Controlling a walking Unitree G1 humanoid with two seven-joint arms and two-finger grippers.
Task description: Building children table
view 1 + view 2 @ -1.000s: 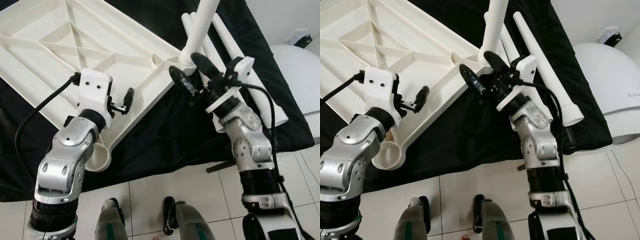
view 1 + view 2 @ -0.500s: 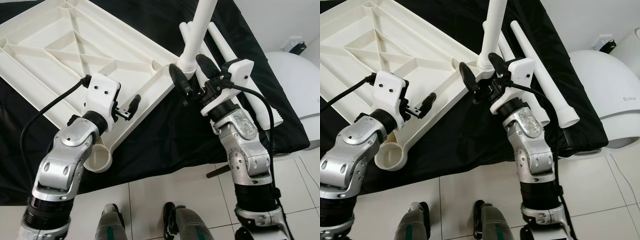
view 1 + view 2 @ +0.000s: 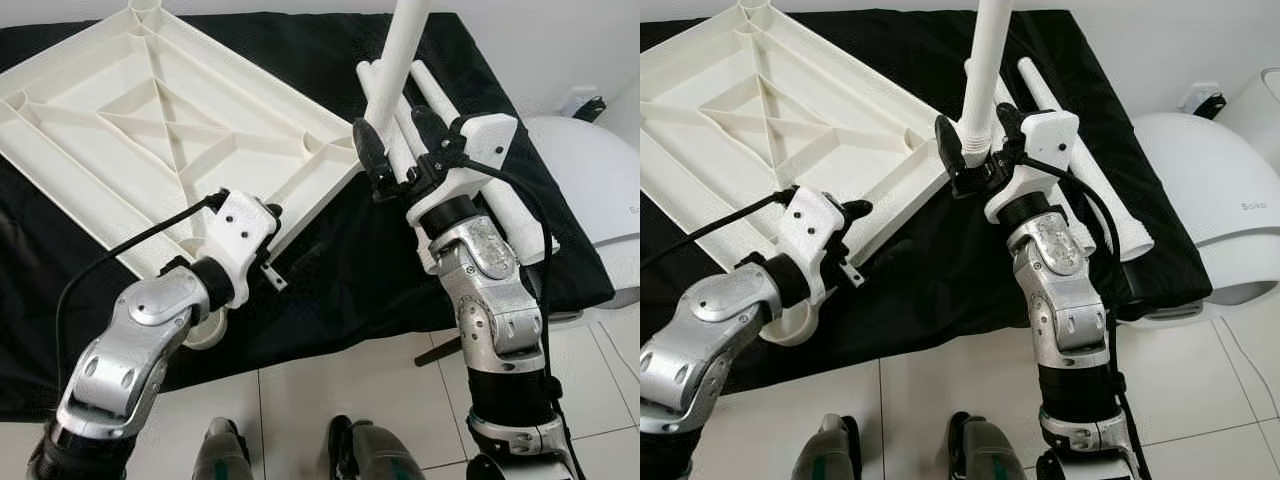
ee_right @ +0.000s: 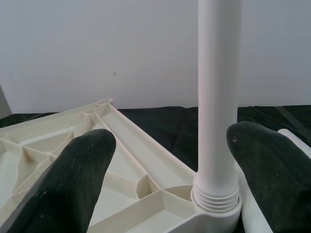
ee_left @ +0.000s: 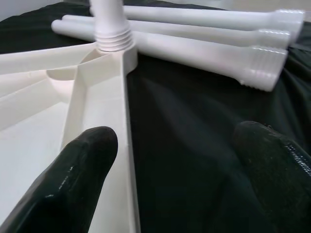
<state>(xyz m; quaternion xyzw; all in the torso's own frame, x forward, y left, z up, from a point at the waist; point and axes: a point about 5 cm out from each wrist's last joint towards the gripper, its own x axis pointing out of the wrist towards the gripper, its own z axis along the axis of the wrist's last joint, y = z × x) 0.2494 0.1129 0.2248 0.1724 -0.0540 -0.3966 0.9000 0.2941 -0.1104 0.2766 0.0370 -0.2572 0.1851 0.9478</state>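
Note:
The white ribbed tabletop (image 3: pixel 150 120) lies upside down on a black cloth. One white leg (image 3: pixel 400 60) stands upright in its near right corner socket (image 4: pixel 214 206). My right gripper (image 4: pixel 167 165) is open, with one finger on each side of that leg just above its threaded base; neither finger clearly presses it. My left gripper (image 5: pixel 170 170) is open and low at the tabletop's near edge, one finger over the rim (image 5: pixel 129 145) and the other over the cloth. Three loose legs (image 5: pixel 194 48) lie side by side beyond the corner.
The near left corner socket (image 3: pixel 205 325) sticks out by my left forearm. A white rounded appliance (image 3: pixel 600 180) stands on the tiled floor (image 3: pixel 300 400) to the right, below a wall outlet (image 3: pixel 585 105). The cloth's front edge hangs close to my feet.
My right gripper has risen a little along the leg. My left wrist has turned and moved toward the tabletop's near edge. The camera has shifted as well.

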